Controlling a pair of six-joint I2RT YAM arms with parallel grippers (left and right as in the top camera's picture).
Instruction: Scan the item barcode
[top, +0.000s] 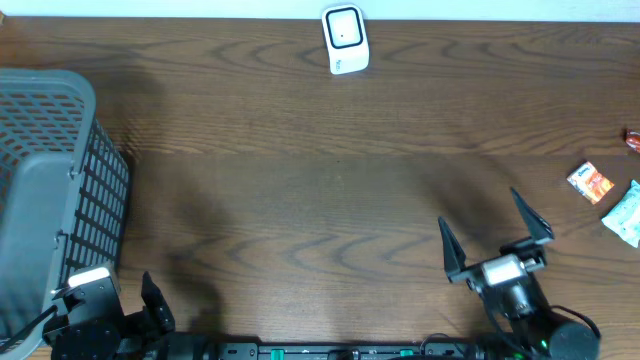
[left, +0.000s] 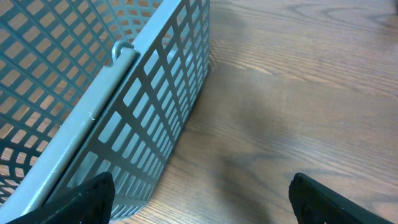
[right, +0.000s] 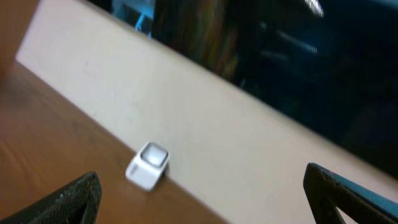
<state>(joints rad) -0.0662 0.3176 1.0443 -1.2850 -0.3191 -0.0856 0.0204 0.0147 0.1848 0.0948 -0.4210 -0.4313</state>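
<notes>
Starting at the left edge of the bench (top: 300, 150): there's a grey mesh basket (top: 100, 200), and my guess is it's the drop-off for stuff once it's scanned. The left fingers (left: 202, 202) sit at the near-left corner right beside the basket wall. They're spread wide with nothing between them, so that arm looks parked out of the way.

The white scanner (top: 345, 40) is in the middle of the far edge with its window facing up (makes sense, you'd hold a barcode over it). There's a big stretch of bare wood between it and everything else, so plenty of room to swing an item across.

The right fingers (top: 480, 215) are toward the near-right, also wide open and empty.

The actual items are at the right edge: an orange packet (top: 590, 182), a pale packet (top: 625, 212) partly cut off, and a bit of something red (top: 633, 140). I can't tell which one is meant. They're close to the edge, so I'd come in from the bench side to avoid pushing them off.
</notes>
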